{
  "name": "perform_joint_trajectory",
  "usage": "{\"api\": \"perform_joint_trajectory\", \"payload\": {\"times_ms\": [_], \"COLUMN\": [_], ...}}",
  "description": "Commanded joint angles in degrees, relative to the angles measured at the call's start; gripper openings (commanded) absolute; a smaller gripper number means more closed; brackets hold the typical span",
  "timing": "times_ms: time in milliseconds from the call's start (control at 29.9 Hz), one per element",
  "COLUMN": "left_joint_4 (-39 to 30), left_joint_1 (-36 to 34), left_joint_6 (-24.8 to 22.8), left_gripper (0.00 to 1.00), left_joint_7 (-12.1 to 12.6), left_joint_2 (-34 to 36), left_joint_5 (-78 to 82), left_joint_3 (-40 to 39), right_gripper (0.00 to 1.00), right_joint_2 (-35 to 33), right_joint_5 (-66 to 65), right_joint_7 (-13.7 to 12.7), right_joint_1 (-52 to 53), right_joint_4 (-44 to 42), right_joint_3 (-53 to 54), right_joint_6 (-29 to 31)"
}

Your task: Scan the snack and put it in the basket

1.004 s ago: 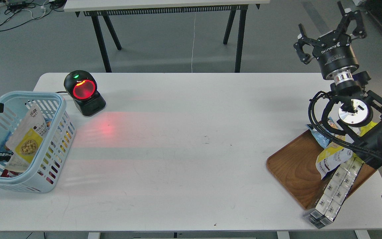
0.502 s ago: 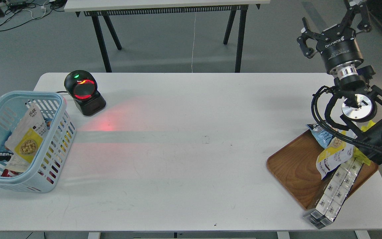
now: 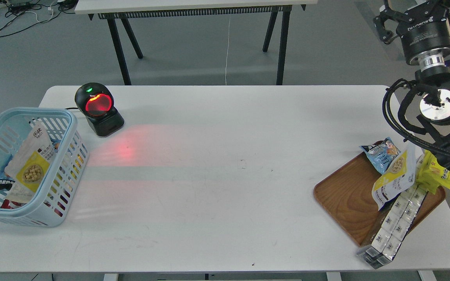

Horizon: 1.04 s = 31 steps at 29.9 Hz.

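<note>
Several snacks lie on a wooden tray [image 3: 346, 195] at the table's right: a blue pack [image 3: 381, 153], a yellow-and-white pouch [image 3: 393, 178], a yellow pack [image 3: 439, 173] and a long pack of white packets [image 3: 397, 226] that overhangs the tray's front edge. The black scanner [image 3: 99, 110] glows red at the back left and casts red light on the table. The light blue basket [image 3: 70, 132] at the far left holds a white-and-yellow pouch [image 3: 29, 166] and other packs. My right gripper [image 3: 420, 8] is high at the top right, above and behind the tray, open and empty, with its fingertips cut off by the frame's edge. My left gripper is out of view.
The white table [image 3: 225, 187] is bare between scanner and tray. My right arm's cables and wrist [image 3: 440, 107] hang above the tray's far right corner. A second table's black legs [image 3: 123, 47] stand behind on the grey floor.
My right arm has risen and swung right, away from the tray, uncovering the snacks. My left gripper's tip, at the left edge one second ago, has left the view.
</note>
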Motion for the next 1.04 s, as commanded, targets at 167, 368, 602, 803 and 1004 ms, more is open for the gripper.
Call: {"api": "perform_joint_trajectory", "payload": {"times_ms": [167, 368, 602, 803, 1004], "left_joint_4": [15.25, 21.75, 23.35, 23.44, 23.35], "left_joint_1": [0.08, 0.69, 1.22, 1.48, 1.66], "left_joint_6": [0.00, 0.00, 0.00, 0.00, 0.00], "left_gripper": [1.00, 1.00, 1.00, 1.00, 1.00], "left_joint_7": [14.48, 16.35, 15.91, 13.27, 12.57], "left_joint_2": [-17.49, -24.35, -29.19, -30.16, -31.39], "left_joint_5": [-16.00, -24.46, -25.43, -25.52, -27.63], "left_joint_3": [-9.00, -10.59, -10.59, -10.68, -10.68], "right_gripper": [0.99, 0.99, 0.99, 0.99, 0.99], "right_joint_2": [0.11, 1.16, 5.64, 6.17, 5.47], "right_joint_5": [0.59, 0.60, 0.60, 0.60, 0.51], "right_joint_7": [-4.40, -4.31, -4.31, -4.40, -4.67], "right_joint_1": [0.79, 0.26, -2.81, -3.08, -2.99], "right_joint_4": [-1.30, -3.85, -4.47, -4.47, -4.55], "right_joint_3": [2.63, 4.48, 6.68, 6.77, 6.59], "right_joint_6": [1.08, 1.08, 1.08, 1.08, 1.08]}}
